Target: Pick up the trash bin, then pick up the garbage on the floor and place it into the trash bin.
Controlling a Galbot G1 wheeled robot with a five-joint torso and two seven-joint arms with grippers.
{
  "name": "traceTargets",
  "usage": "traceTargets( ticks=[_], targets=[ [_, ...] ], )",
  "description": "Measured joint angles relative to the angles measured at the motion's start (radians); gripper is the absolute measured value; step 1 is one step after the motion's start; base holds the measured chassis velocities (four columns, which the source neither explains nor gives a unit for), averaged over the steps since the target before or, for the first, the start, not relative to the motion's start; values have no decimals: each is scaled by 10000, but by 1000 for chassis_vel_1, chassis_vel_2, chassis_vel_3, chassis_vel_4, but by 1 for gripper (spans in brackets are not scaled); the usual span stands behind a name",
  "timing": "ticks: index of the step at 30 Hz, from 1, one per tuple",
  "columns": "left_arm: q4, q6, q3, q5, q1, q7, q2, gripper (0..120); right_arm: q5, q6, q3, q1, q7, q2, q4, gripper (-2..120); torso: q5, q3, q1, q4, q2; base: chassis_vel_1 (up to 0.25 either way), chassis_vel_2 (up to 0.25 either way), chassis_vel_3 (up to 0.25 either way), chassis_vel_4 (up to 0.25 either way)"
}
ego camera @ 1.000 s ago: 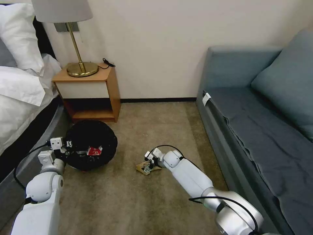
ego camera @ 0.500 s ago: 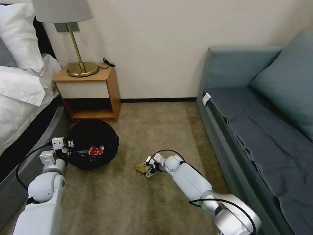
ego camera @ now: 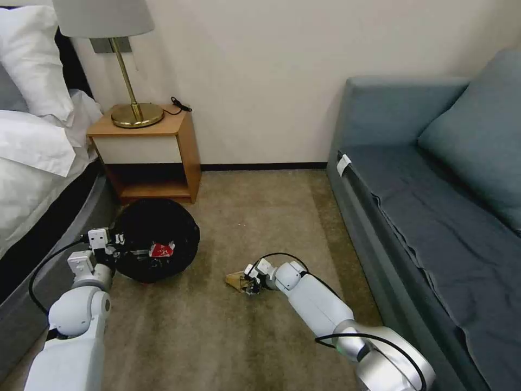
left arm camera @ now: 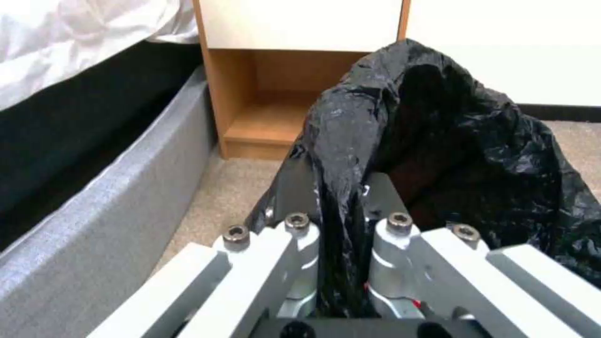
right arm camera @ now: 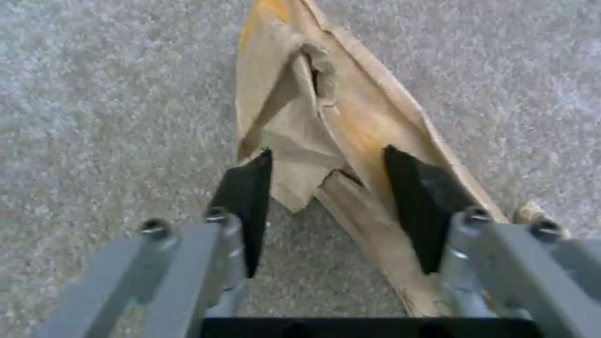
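Head view: trash bin [ego camera: 154, 239] held at rim by left gripper [ego camera: 111, 244], beside nightstand [ego camera: 146, 155]; red wrapper [ego camera: 160, 250] seen inside.

Left wrist view: jaws pinched on black liner [left arm camera: 401, 141]; liner slip judged possible.

Right wrist view: right gripper [right arm camera: 326, 188] jaws spread astride tan paper [right arm camera: 313, 117] on carpet [right arm camera: 112, 94]; thin edge could be missed.

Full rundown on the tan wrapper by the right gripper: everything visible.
The wrapper is crumpled tan paper with yellow-orange streaks, creased and torn at a small hole near one end, folded into a rough wedge. It lies flat on the beige carpet, between the trash bin and the sofa. The right gripper is down over its nearer end, open, black fingers straddling it, one finger lying over its edge. No clamped grip shows.
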Motion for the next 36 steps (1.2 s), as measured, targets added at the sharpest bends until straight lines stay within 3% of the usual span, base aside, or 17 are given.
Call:
traceTargets(
  ticks=[8,11,25,29,36],
  targets=[
    [-86,-29,-17,-49,96,-6,-17,5,-5,3,23,-13,24,48,-34,19,0,-1,0,0,0,0,0,0,0],
    [-151,-34,-31,-54,142,-14,-44,5,3,22,25,-66,42,-10,10,2,0,0,0,0,0,0,0,0,0],
    [-287,-34,36,-17,134,-19,-81,5,292,449,373,-239,97,-395,381,0,0,0,0,0,-1,0,0,0,0],
    [-295,-9,78,-43,85,-14,-16,5,1458,1156,658,-186,64,-510,795,0,0,2,0,0,-1,0,0,0,0],
    [-278,-3,143,-64,37,-12,110,5,2984,1569,836,-57,51,-639,2213,0,0,1,0,-1,-1,0,0,0,0]
  ],
)
